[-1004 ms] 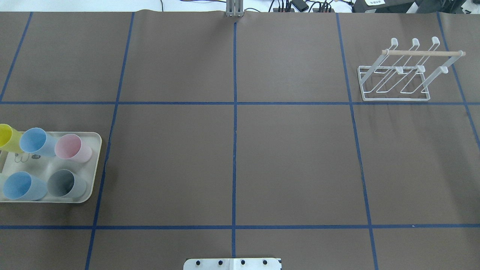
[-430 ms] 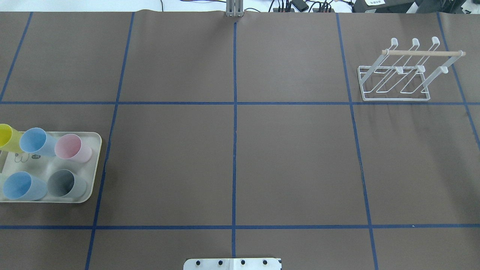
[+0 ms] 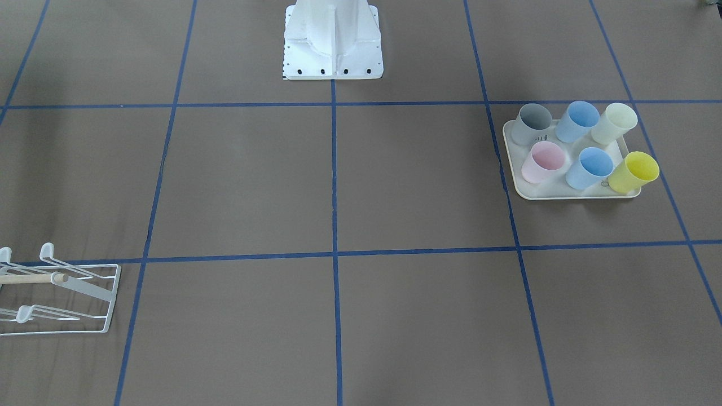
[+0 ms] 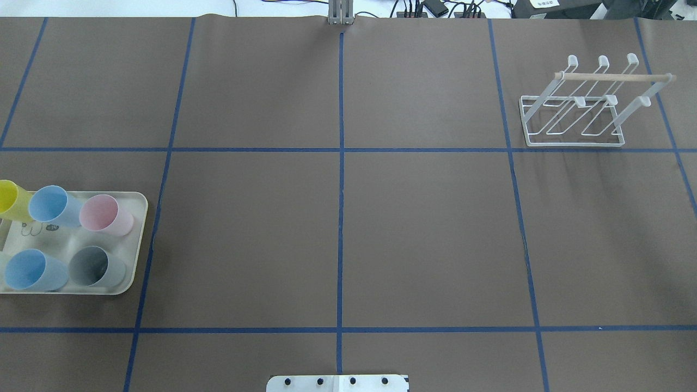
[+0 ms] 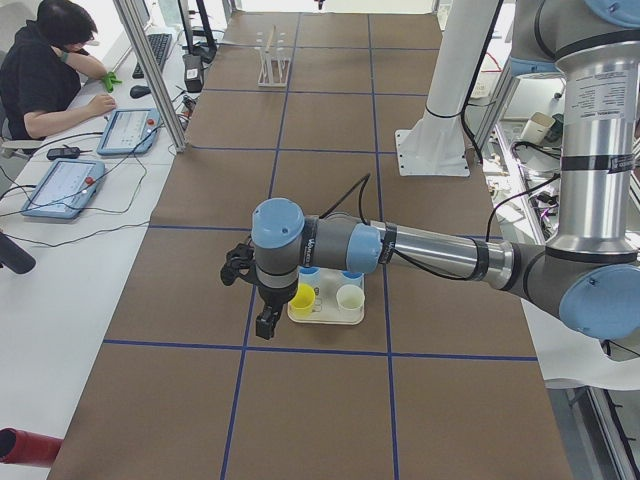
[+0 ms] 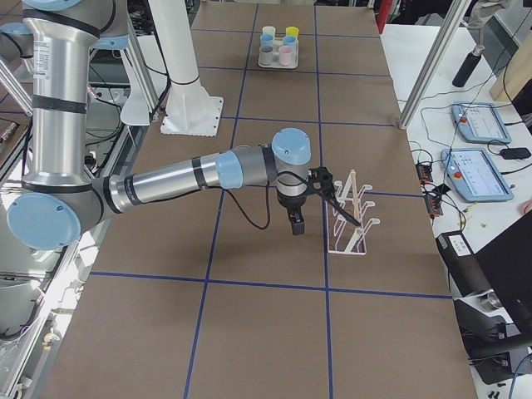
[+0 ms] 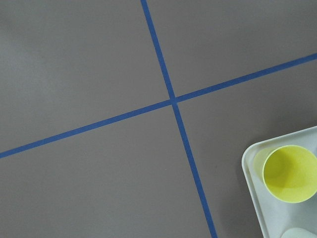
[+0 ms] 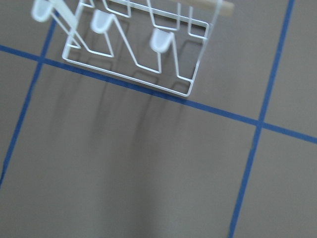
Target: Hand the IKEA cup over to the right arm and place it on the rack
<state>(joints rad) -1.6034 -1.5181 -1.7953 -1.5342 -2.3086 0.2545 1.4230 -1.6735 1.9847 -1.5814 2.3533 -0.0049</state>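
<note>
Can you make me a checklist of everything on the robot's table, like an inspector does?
Surface: brown table with blue tape grid; robot base at one edge.
Job's things: grey cup, blue cup, cream cup, pink cup, second blue cup and yellow cup sit mouth-up on the tray; the rack stands far off, no cup on it.
Clutter: nothing seen.
Tools: left tool hangs by the tray, right tool by the rack; open or shut, cannot tell.
Cables: a black cable loops at each wrist; more cables past the table's far edge.
Surroundings: a person sits at a side desk with tablets.
</note>
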